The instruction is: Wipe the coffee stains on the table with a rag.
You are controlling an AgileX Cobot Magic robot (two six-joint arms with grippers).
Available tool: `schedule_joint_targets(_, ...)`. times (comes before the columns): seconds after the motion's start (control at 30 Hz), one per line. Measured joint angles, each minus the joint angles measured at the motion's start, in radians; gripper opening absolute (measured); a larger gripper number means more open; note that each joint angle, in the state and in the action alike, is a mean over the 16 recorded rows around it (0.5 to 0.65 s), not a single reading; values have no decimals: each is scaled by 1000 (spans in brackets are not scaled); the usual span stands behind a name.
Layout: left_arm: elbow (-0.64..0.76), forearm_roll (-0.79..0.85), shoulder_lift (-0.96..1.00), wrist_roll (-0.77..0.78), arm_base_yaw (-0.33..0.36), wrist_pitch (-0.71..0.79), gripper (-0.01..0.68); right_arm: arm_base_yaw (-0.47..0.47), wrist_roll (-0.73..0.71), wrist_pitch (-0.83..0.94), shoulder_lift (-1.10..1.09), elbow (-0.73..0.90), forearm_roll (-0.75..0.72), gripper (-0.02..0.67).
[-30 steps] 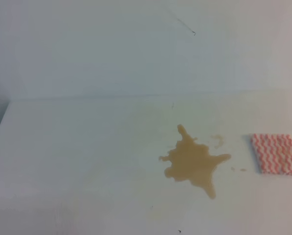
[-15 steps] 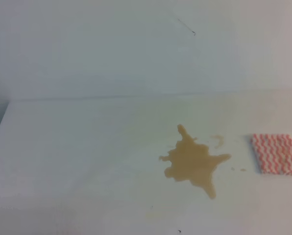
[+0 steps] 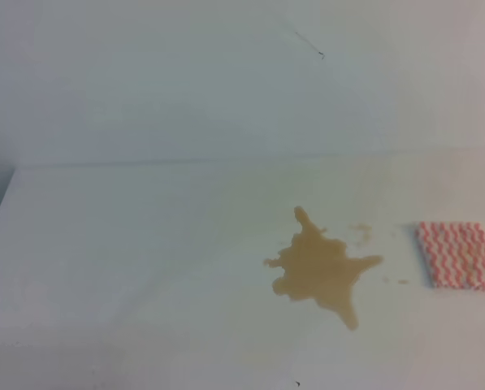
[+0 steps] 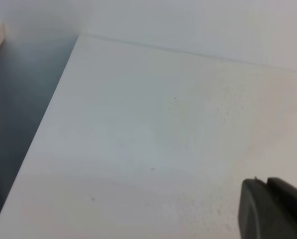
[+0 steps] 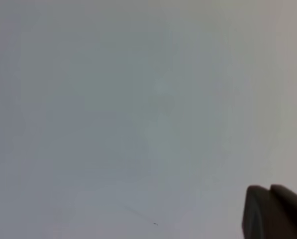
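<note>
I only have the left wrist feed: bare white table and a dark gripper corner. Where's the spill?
Observer: The coffee stains lie right of centre on the table in the high view, untouched.
Operator: And the rag?
Observer: The rag lies flat further right, near the frame edge, apart from the splash, with small droplets between them.
Operator: Any arm near it?
Observer: No arm shows in the high view. The right wrist view sees only a blank pale surface and a dark corner of the right gripper.

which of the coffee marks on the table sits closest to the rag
The pair of tiny tan droplets, just left of the rag near its lower edge. The big spiky splash and the faint curved smear above it lie farther left.
</note>
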Motion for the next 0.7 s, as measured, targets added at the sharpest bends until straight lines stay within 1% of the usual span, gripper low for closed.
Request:
schedule_joint_targets(0.23,0,0,0,0,0,0,1,9,-75,52,120,0,80,-2)
schedule_joint_targets(0.5,0,0,0,0,0,0,1,29,-142,190,347,-26,62,7)
schedule_joint_targets(0.6,0,0,0,0,0,0,1,45,-156,224,433,-51,43,34)
schedule_joint_targets(0.7,0,0,0,0,0,0,1,66,-171,253,513,-83,19,91)
